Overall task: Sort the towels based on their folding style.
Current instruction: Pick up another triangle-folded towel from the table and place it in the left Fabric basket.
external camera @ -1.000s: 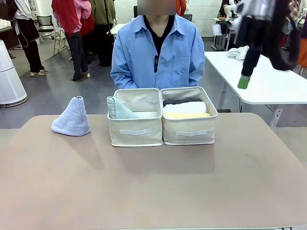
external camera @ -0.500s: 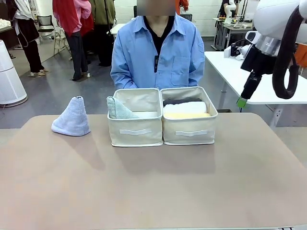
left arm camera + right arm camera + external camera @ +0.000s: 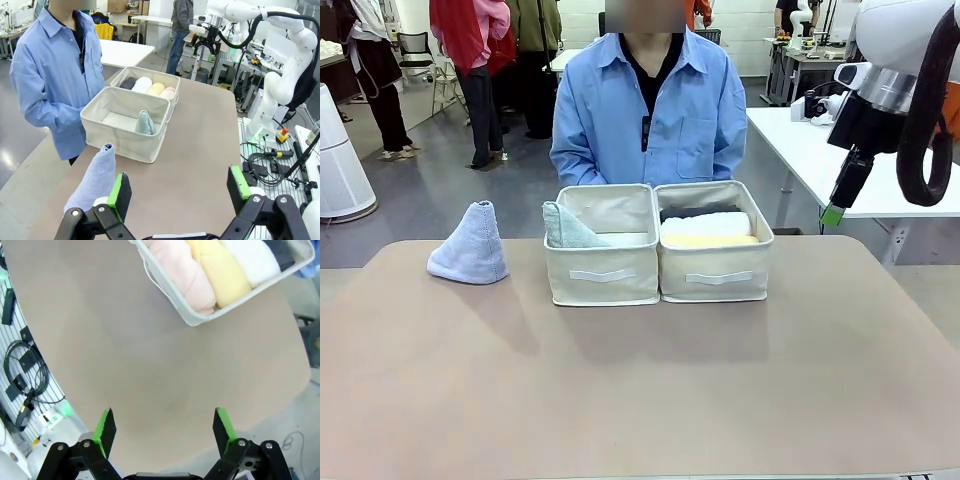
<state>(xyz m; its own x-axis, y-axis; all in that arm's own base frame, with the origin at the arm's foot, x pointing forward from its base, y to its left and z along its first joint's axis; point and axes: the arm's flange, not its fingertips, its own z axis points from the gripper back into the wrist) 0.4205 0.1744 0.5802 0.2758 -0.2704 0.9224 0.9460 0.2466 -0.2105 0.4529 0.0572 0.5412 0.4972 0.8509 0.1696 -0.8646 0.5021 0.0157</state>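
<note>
Only 1 blue cone towel (image 3: 470, 247) stands unsorted, left of the left bin (image 3: 603, 245). The left gripper (image 3: 179, 190) and right gripper (image 3: 164, 423) both gape wide, empty. Pinching near its tip could crush or topple the cone.

Left beige fabric bin (image 3: 603, 272) and right beige fabric bin (image 3: 718, 272) sat touching, side by side, on tan tabletop (image 3: 640, 390). Person in light-blue shirt (image 3: 650, 110) stood just behind. White table (image 3: 890, 180) stood beyond, right.
</note>
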